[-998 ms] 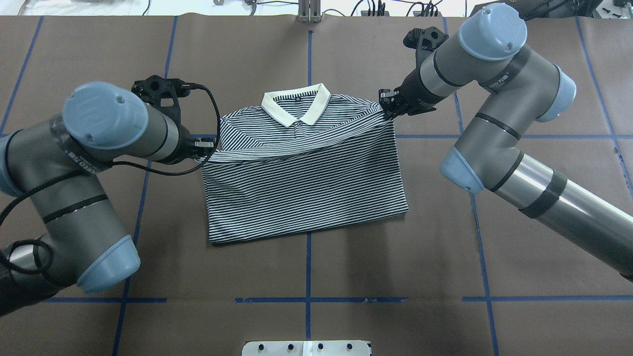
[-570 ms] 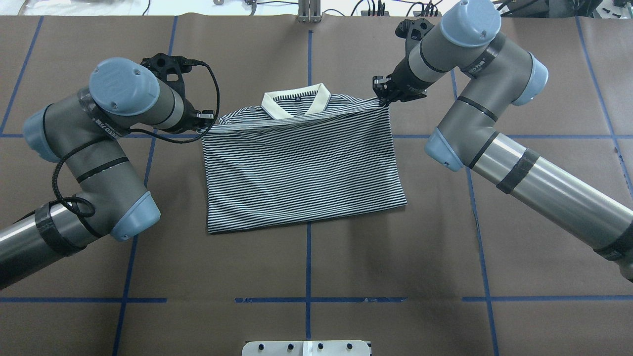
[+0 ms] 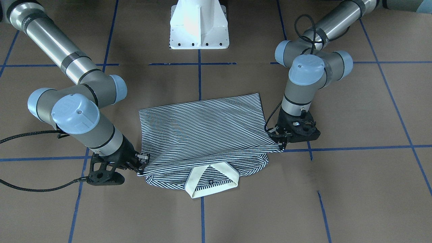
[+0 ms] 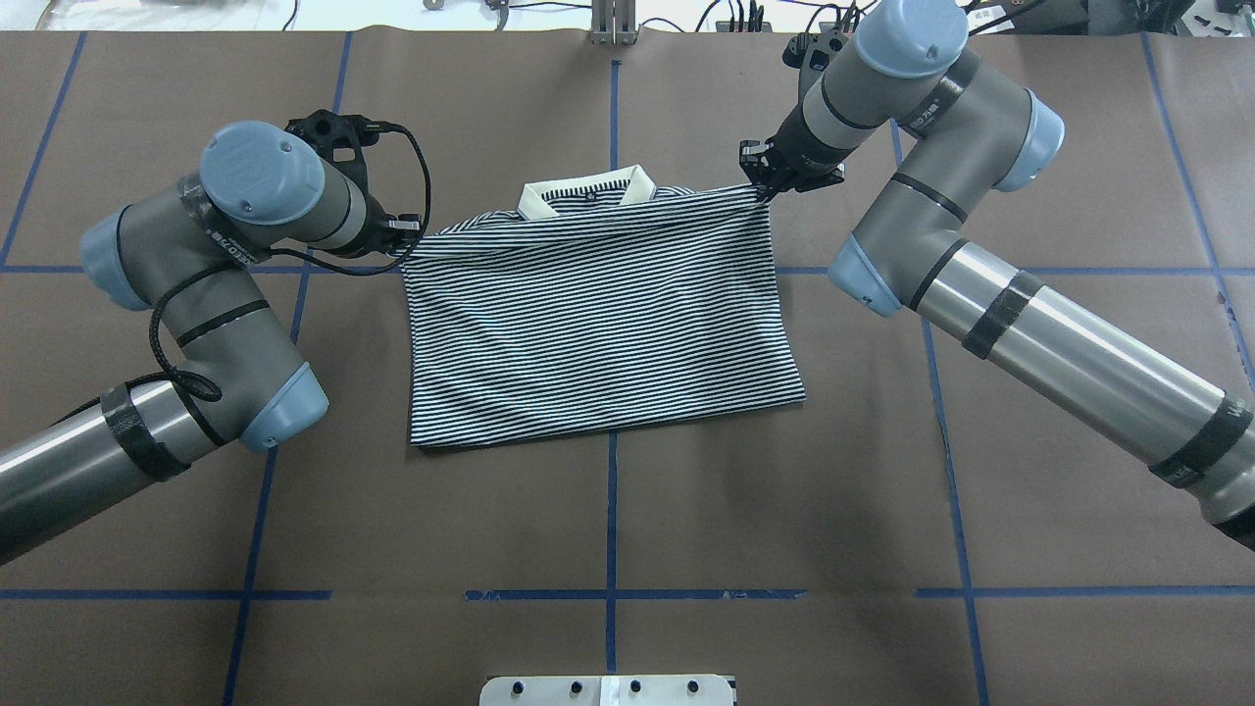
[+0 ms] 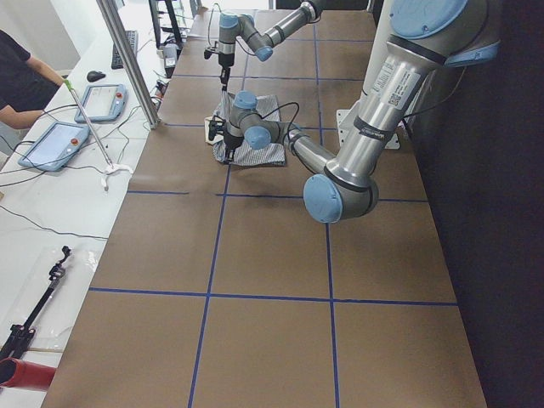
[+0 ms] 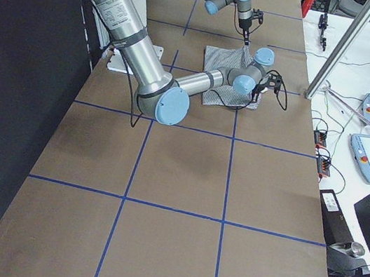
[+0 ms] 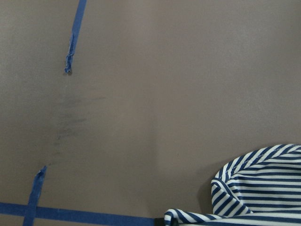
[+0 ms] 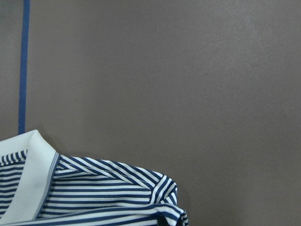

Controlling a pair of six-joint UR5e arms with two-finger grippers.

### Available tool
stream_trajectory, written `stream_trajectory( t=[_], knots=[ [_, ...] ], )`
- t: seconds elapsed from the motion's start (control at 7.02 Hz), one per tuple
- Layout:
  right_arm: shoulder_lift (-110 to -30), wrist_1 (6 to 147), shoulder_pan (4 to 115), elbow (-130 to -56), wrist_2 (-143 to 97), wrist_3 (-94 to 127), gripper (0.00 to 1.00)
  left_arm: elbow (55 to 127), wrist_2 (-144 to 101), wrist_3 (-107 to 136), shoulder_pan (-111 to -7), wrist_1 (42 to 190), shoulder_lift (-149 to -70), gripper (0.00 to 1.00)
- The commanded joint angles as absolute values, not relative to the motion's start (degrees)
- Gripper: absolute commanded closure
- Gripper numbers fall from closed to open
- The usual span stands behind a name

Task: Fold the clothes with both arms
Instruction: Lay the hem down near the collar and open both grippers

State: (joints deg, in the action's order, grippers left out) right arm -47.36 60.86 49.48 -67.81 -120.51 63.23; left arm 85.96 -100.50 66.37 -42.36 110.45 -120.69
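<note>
The navy-and-white striped polo shirt (image 4: 598,314) lies on the brown table, its lower half doubled up over the chest. The raised edge reaches the white collar (image 4: 537,201) and hides only its lower part. My left gripper (image 4: 405,243) is shut on that edge's left corner, and my right gripper (image 4: 763,190) is shut on its right corner. In the front-facing view the shirt (image 3: 202,128) stretches taut between the left gripper (image 3: 279,143) and the right gripper (image 3: 140,169), with the collar (image 3: 212,184) poking out below. Both wrist views show striped cloth (image 7: 258,188) (image 8: 108,188) at their lower edge.
Blue tape lines (image 4: 612,510) grid the brown table cover. The white pedestal base (image 3: 199,27) stands behind the shirt on the robot's side. A person (image 5: 21,76) sits by tablets (image 5: 51,144) at the side bench. Cables and gear line the far table edge (image 4: 735,15).
Both grippers have carried the shirt's edge away from the robot, from below the collar up onto it. The doubled layer now covers the chest and only the lower part of the collar.
</note>
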Motion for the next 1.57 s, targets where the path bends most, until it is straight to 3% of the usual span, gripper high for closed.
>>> stream_trajectory(
  t=[0.0,0.43,0.57,0.71,0.86,1.14,1.43],
  knots=[
    [-46.2,60.9,49.6,-66.5,-120.5,63.2,1.0,85.2,-100.5,66.6,-42.5,110.7,-122.0,1.0],
    [-46.1,59.7,49.5,-66.7,-120.5,63.2,1.0,85.3,-100.5,66.2,-42.5,110.7,-122.7,1.0],
    [-46.3,58.9,49.5,-66.6,-120.5,63.2,0.85,85.3,-100.5,66.4,-42.5,110.7,-122.8,0.95],
    [-46.3,58.9,49.5,-66.6,-120.3,63.2,0.22,85.3,-100.5,66.6,-42.5,111.1,-123.2,0.32],
    [-46.2,59.0,49.4,-66.6,-119.8,63.3,0.0,85.3,-100.6,66.4,-42.5,110.9,-123.6,0.0],
    [-46.2,58.9,49.5,-66.7,-119.9,64.2,0.0,85.3,-100.7,66.1,-42.6,110.7,-123.6,0.0],
    [-49.5,62.8,48.8,-72.6,-120.5,68.3,0.0,86.9,-102.1,66.1,-43.3,110.3,-123.6,0.0]
  ],
)
